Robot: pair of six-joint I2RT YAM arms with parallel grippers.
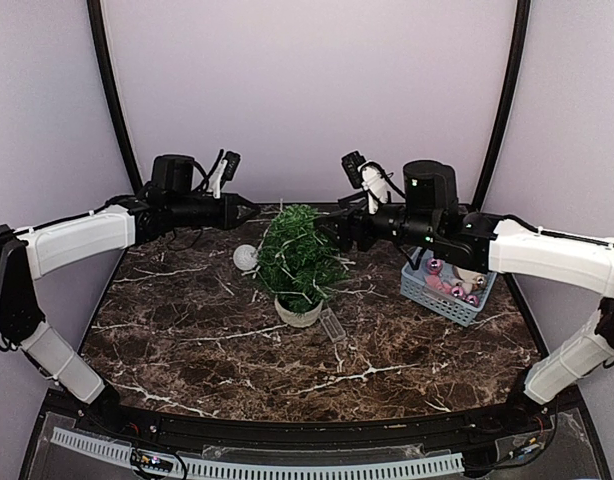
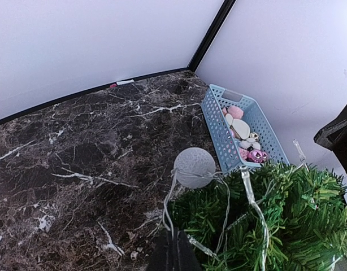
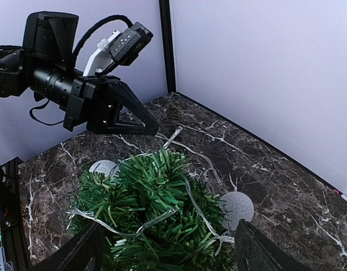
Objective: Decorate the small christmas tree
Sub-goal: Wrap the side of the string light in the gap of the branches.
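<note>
The small christmas tree (image 1: 299, 258) stands mid-table in a pale round pot (image 1: 298, 313). A clear light string (image 3: 202, 212) with white balls lies draped over its branches. One white ball (image 1: 245, 257) hangs at the tree's left side. My left gripper (image 1: 251, 211) hovers just left of the treetop. In the left wrist view its jaws (image 2: 174, 236) are shut on the string's thin wire, just below a white ball (image 2: 194, 167). My right gripper (image 1: 333, 234) is at the tree's upper right. It stands open (image 3: 169, 226) with one finger on each side of the tree (image 3: 151, 206).
A blue basket (image 1: 419, 285) with pink, white and silvery ornaments sits at the right, under my right arm. A small clear plastic piece (image 1: 333, 325) lies on the marble right of the pot. Another white ball (image 3: 237, 208) hangs by my right finger (image 3: 264, 254). Walls enclose the back and sides.
</note>
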